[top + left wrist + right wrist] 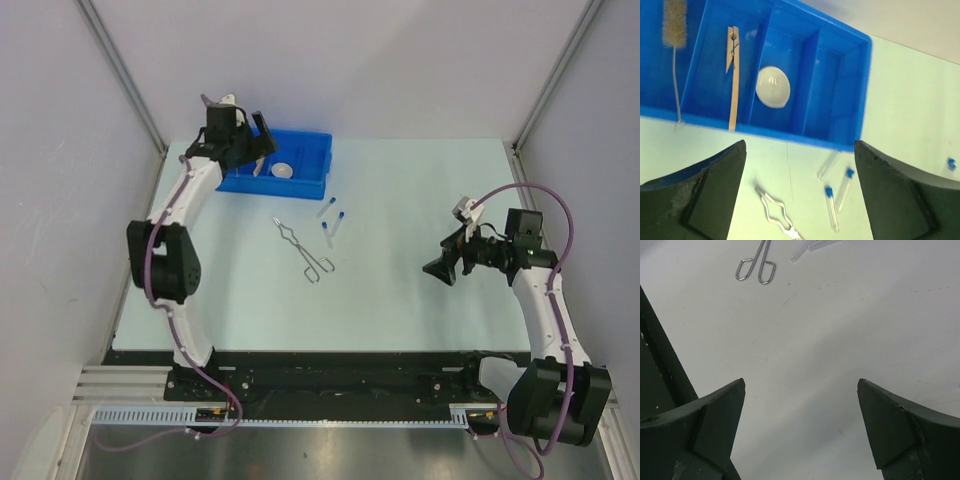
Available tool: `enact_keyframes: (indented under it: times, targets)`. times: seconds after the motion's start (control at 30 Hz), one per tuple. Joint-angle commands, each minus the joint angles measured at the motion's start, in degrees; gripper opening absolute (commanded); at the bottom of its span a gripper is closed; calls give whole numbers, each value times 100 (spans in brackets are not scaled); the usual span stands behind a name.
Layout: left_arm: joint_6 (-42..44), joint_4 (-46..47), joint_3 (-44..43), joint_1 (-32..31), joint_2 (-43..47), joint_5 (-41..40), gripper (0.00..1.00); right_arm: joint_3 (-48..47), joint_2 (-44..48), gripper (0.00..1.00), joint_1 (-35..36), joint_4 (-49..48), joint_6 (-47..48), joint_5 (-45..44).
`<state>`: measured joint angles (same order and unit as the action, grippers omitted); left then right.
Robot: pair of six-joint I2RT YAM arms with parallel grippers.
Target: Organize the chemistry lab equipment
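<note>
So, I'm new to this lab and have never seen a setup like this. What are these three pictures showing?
Two robot arms are bolted at a table's near edge. One picture looks down from above; the other two come from cameras on each wrist, so the dark shapes at the bottom are fingers. The left gripper hovers open over a blue bin holding a brush, a wooden clamp and a white dish. Wire tongs and capped tubes lie on the table. The right gripper is open; neither holds anything.
</note>
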<state>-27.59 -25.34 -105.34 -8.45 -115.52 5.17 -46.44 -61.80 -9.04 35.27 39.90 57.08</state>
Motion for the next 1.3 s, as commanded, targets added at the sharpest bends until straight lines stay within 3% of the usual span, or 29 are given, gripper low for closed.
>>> enact_keyframes:
  times: [0.0,0.1,0.2,0.33,0.47,0.67,0.83,1.0,1.27]
  targets:
    - [386,1117,1232,97,1739,-77,96,-84,186,100,-2,-20,27,102]
    - [457,1565,2261,255,2654,-139,100,-331,125,100,270,330,228,-214]
    - [334,1926,3289,518,3436,290,100,-550,89,100,762,603,351,-671]
    - [-314,2847,4879,993,4317,1632,100,-796,-69,100,1491,859,334,-935]
    - [-721,3947,6583,1152,4881,2416,100,-990,-428,100,2063,859,194,-971]
    - [-1133,4739,7526,1161,4723,2875,97,-1359,-1105,100,2933,570,-254,-1303]
    - [-1064,4329,7765,1152,5048,2727,97,-1964,-2273,97,4135,244,-1123,-2165]
    - [-827,3240,7906,1152,5925,2402,98,-2940,-3310,78,4867,95,-1897,-2956]
    - [-1397,2633,8363,1170,6446,2121,100,-4302,-4865,48,5298,155,-2188,-3791]
